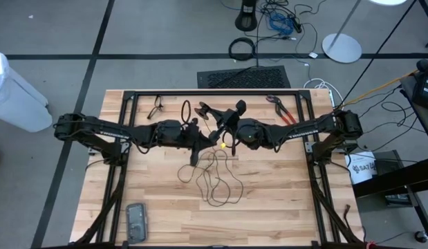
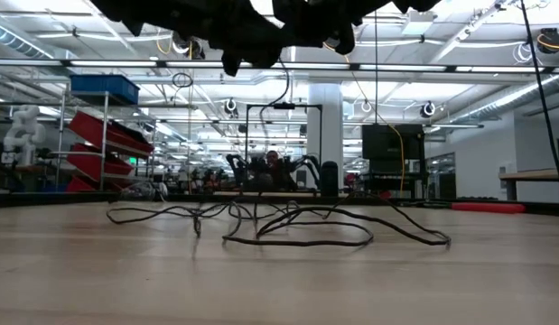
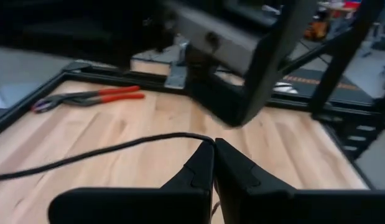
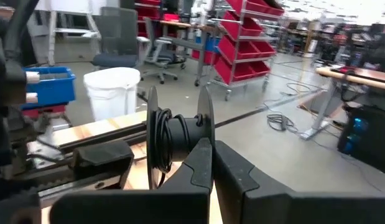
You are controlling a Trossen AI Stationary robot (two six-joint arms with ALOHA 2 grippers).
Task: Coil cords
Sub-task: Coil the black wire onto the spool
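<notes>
Your left gripper [image 3: 213, 146] is pinched tight on the black cord [image 1: 217, 181] at frame centre. Your right gripper [image 4: 212, 148] has its fingers shut on the rim of a spool [image 4: 176, 134], holding it in the air.

One camera hung overhead and looked straight down on the whole wooden table [image 1: 269, 200], while another sat at tabletop height, facing level across the boards into the workshop beyond. Both took in the loose black cord [image 1: 217, 181] mid-table. Each wrist camera peered close past its own fingers, the left one toward the red-handled pliers [image 3: 86, 98].
</notes>
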